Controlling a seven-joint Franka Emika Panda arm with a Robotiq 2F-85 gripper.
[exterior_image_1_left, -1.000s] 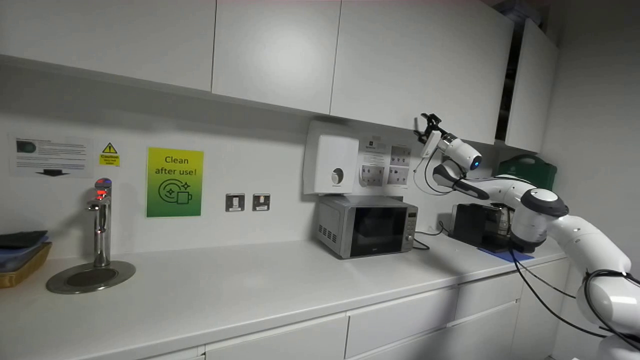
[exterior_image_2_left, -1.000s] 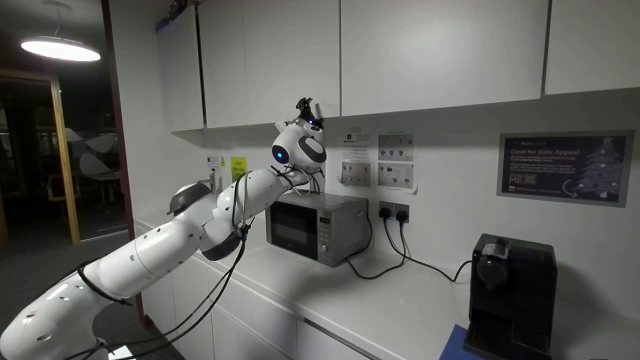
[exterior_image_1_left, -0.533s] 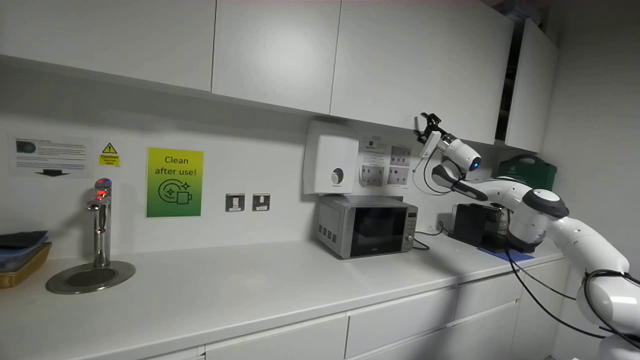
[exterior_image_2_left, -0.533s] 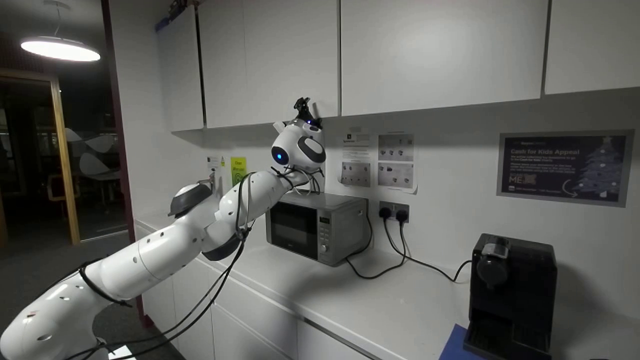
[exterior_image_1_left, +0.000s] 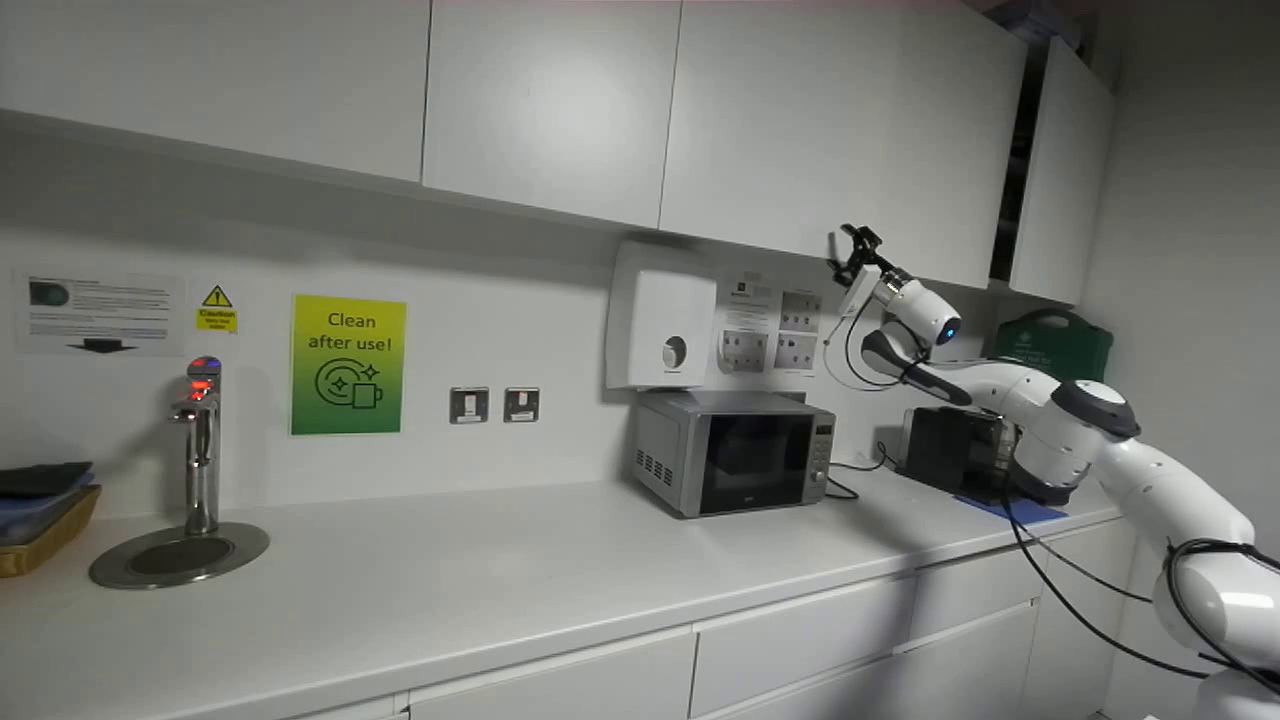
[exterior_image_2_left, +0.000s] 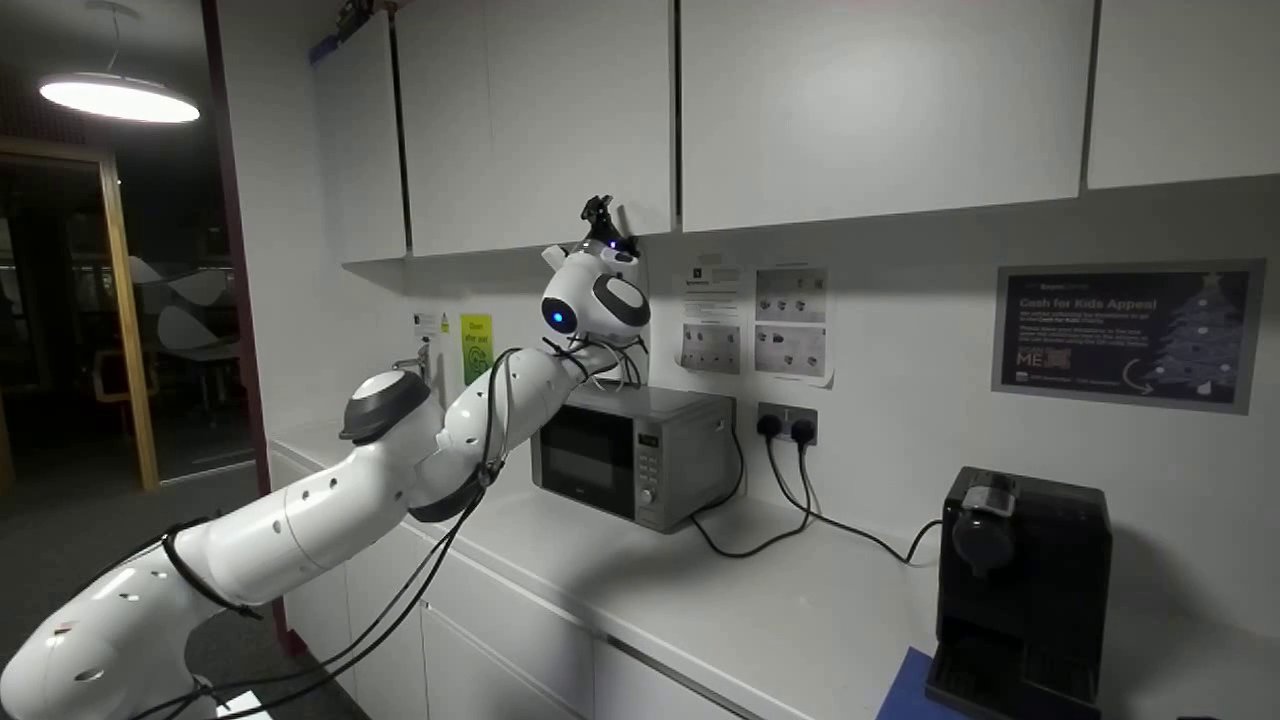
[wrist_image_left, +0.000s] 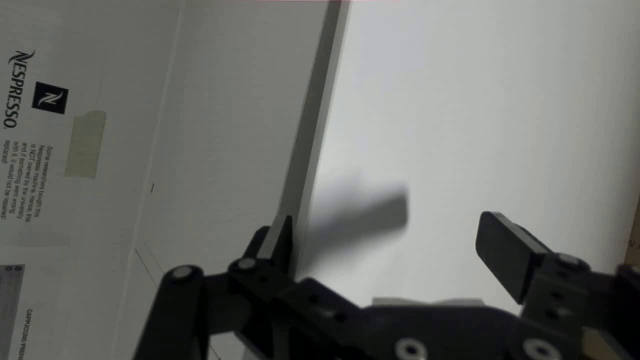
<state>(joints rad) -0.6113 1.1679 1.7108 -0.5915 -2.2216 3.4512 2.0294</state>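
We are seeing the black Robotiq gripper (wrist_image_left: 386, 220) standing just beside the lower edge of a white wall-cabinet door (wrist_image_left: 475, 125), and it is keeping its fingers (wrist_image_left: 505, 250) wide apart. In the wrist view one finger is overlapping that edge on the left, and the other is standing before the door's face; we cannot tell whether either is touching. In both exterior views the door is hanging above the grey microwave oven (exterior_image_1_left: 735, 455). On the far wall, a white dispenser (exterior_image_1_left: 660, 310) is hanging just above the oven, with a Nespresso notice (wrist_image_left: 50, 98) to its right. On the countertop (exterior_image_1_left: 450, 570), a black coffee machine (exterior_image_2_left: 1030, 560) is standing to the right and a chrome tap (exterior_image_1_left: 203, 460) is rising at the left.
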